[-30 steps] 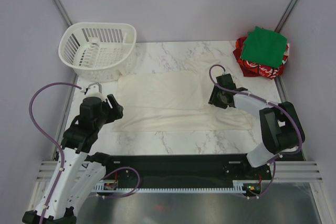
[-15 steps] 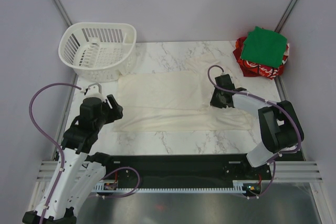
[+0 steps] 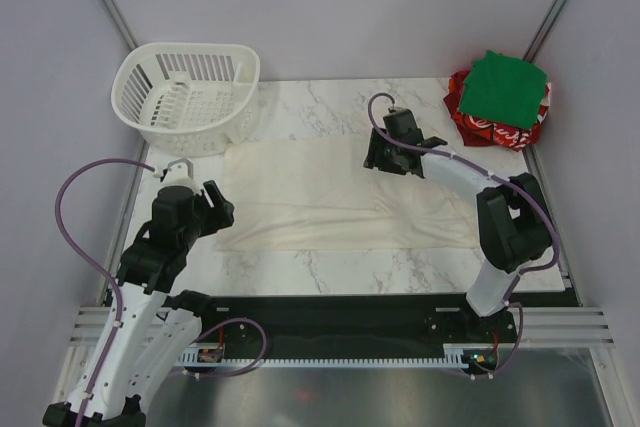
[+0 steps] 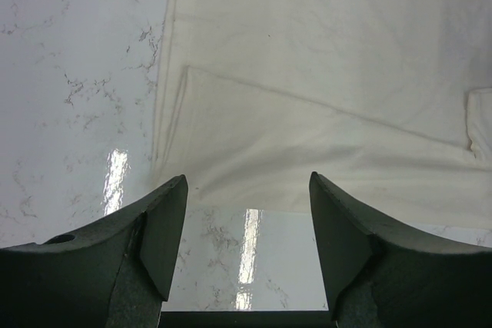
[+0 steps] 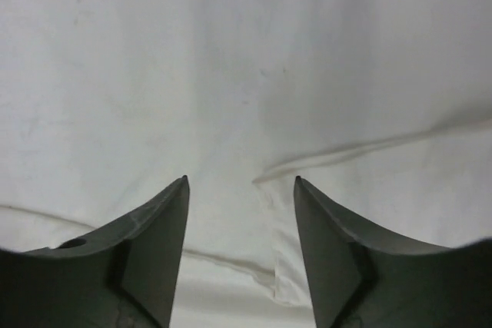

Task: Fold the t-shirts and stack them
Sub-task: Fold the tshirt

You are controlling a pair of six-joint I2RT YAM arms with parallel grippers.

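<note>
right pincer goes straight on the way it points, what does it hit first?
The cream t-shirt. The right pincer points down at it, jaws open, nothing between them and only cloth ahead. Its height above the cloth is unclear.

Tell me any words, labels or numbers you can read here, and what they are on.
White lettering on the red t-shirt, lying under the green t-shirt: too small and crumpled to read.
On the green t-shirt, the cream t-shirt and the basket: no writing visible.
</note>
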